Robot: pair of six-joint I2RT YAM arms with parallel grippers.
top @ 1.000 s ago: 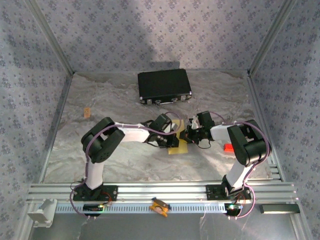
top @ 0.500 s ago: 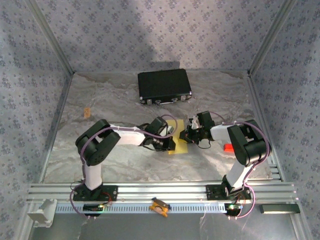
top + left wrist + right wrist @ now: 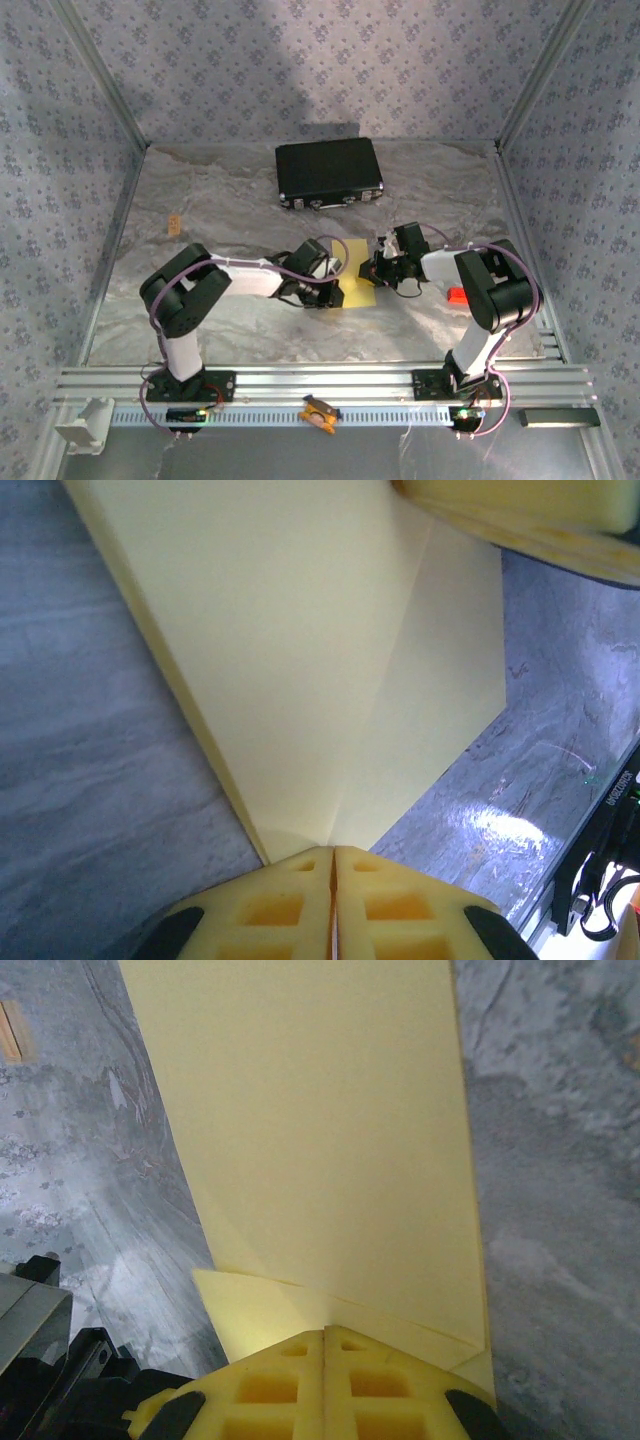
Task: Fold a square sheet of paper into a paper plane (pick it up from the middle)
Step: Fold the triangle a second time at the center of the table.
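The yellow square sheet of paper [image 3: 361, 291] lies flat on the table between both arms, folded into layers. In the left wrist view the paper [image 3: 300, 660] shows a crease running to my left gripper [image 3: 333, 850], which is shut with its tips at the paper's near corner. The right gripper's yellow finger [image 3: 520, 520] sits at the paper's right edge. My right gripper [image 3: 325, 1332] is shut too, its tips resting on a folded flap of the paper [image 3: 330, 1130]. From above, the left gripper [image 3: 328, 290] and right gripper [image 3: 378, 268] stand at opposite sides of the sheet.
A black rectangular case [image 3: 329, 172] lies at the back of the table. A small orange-red clip [image 3: 456, 296] sits beside the right arm. A small tan piece [image 3: 174, 224] lies at the far left. Metal rails line the table's near edge [image 3: 320, 382].
My left gripper has slid leftward and nearer along the paper, uncovering more of the yellow sheet. Its elbow swung left. The right arm has stayed still.
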